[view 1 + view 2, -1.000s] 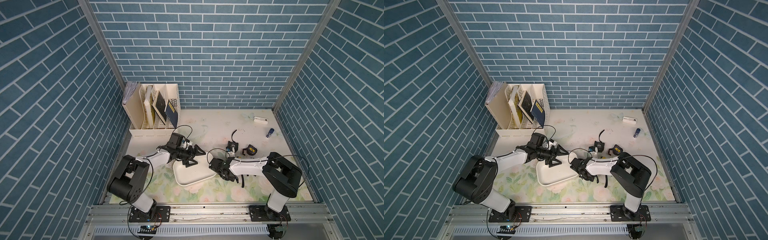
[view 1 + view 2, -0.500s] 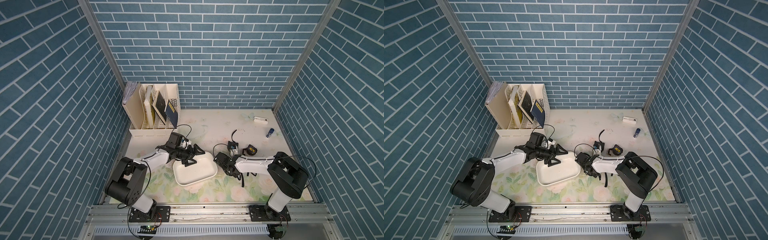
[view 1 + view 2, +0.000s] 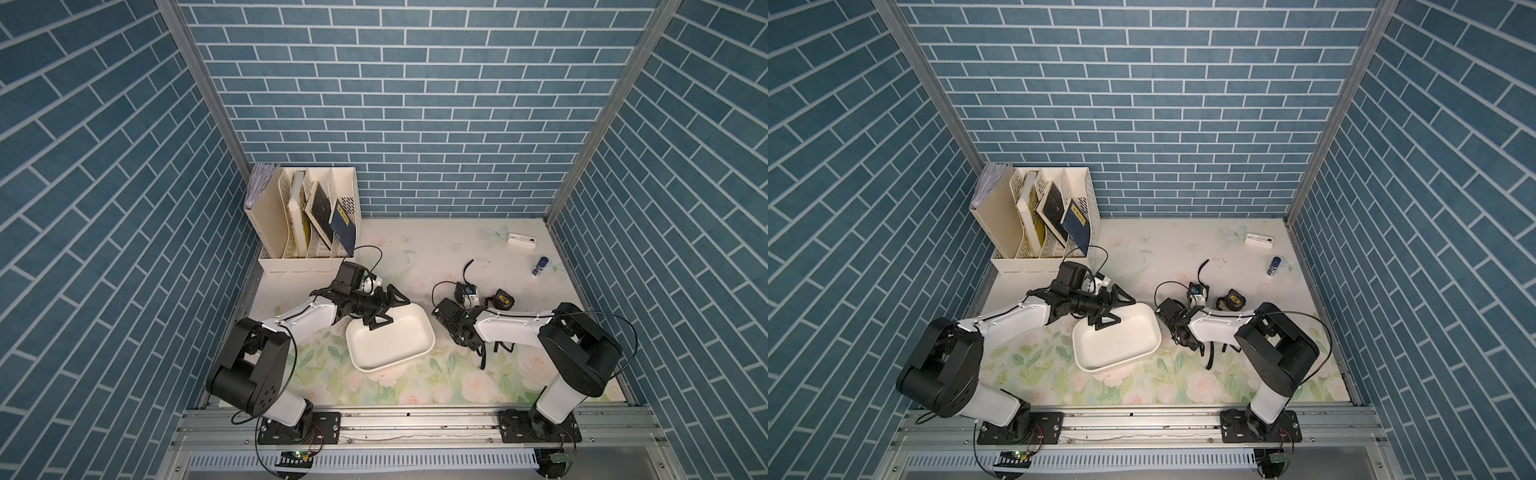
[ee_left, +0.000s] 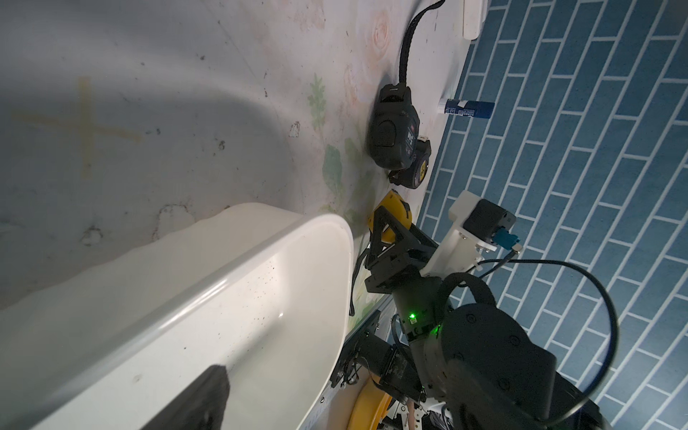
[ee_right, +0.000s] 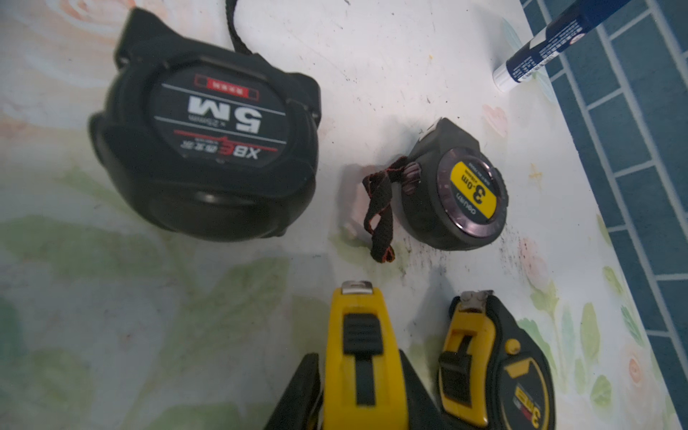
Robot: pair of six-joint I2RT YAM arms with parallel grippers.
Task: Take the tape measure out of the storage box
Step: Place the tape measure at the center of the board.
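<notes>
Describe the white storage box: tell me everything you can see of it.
The storage box is a shallow white tub of glossy plastic, rectangular with rounded corners and a smooth rim. It lies on the flowered mat between the two arms, set askew, holding nothing but a few dark specks. The open left gripper straddles its far rim, one finger inside; whether it touches is unclear.

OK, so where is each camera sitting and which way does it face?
Both top views: high above the arms' bases, looking down on the table; both arms show, left pincer open at the storage box.
Left wrist: looks along the storage box rim toward the right pincer; one own finger shows.
Right wrist: faces down at the table; its pincer holds a yellow tape measure.
Shared: both wrist views show the black 5M tape measure.
</notes>
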